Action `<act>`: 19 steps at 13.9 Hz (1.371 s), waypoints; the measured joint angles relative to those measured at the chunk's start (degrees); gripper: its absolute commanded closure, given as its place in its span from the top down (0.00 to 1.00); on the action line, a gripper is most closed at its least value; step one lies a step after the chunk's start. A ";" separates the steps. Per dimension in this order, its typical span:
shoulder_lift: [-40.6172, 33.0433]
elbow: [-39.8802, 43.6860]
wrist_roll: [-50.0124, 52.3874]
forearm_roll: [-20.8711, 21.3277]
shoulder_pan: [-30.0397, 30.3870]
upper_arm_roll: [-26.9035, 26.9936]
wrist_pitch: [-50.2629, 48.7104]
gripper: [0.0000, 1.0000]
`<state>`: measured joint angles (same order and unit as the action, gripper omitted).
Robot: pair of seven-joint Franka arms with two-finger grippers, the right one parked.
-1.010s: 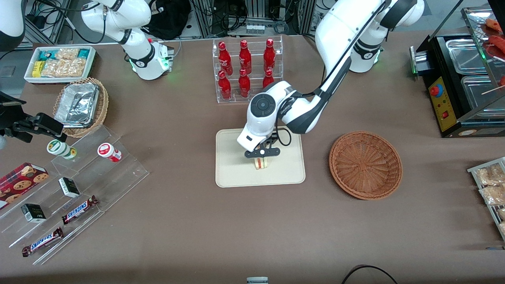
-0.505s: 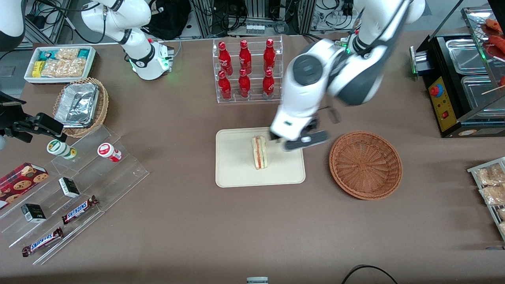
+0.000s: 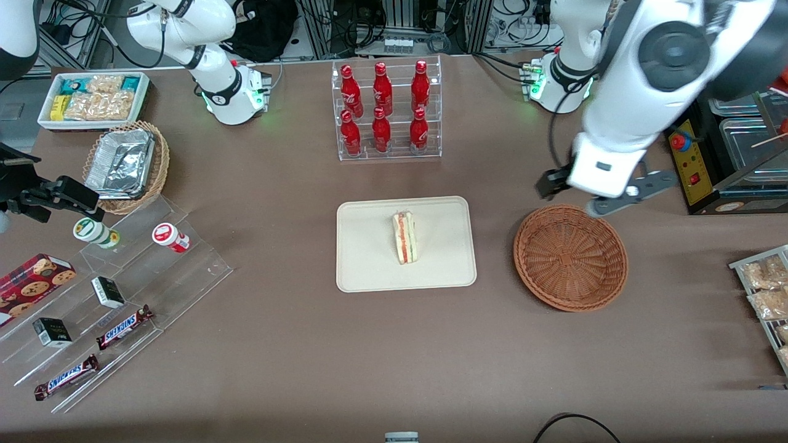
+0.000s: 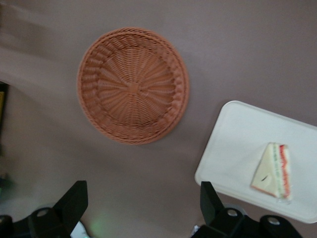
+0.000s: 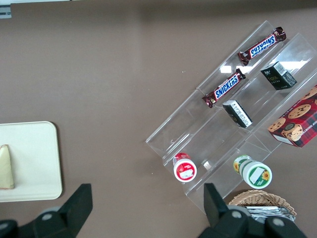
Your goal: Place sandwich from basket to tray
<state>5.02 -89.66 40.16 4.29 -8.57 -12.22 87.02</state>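
Note:
The sandwich (image 3: 405, 239) lies on its own in the middle of the cream tray (image 3: 369, 271), striped cut edge up. The reddish-brown basket (image 3: 570, 257) stands beside the tray, toward the working arm's end of the table, with nothing in it. My left gripper (image 3: 588, 192) hangs high above the basket's rim, on the side farther from the front camera, and is open with nothing in it. In the left wrist view the black fingertips (image 4: 74, 202) of the gripper (image 4: 142, 203) stand wide apart over bare table, with the basket (image 4: 132, 85), the tray (image 4: 233, 144) and the sandwich (image 4: 273, 171) all below.
A clear rack of red bottles (image 3: 385, 111) stands farther from the front camera than the tray. A black warmer machine (image 3: 726, 135) and snack packets (image 3: 766, 289) sit at the working arm's end. A stepped acrylic shelf (image 3: 117, 289), a tan basket with foil container (image 3: 126, 166) and a white snack bin (image 3: 92, 98) are at the parked arm's end.
The gripper let go of the sandwich on the tray, rose and swung toward the working arm's end, ending above the basket's rim. The sandwich stayed on the tray.

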 measured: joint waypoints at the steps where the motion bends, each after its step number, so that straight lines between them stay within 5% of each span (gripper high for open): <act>1: -0.80 -0.01 -3.41 0.00 1.65 0.02 -1.56 1.00; 10: -8.87 -2.12 -38.07 -0.49 17.33 0.43 -8.55 1.00; 19: -7.22 -1.08 -40.13 -3.58 12.95 2.43 -4.52 1.00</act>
<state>-2.21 -90.74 0.03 0.72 4.39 -9.80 82.50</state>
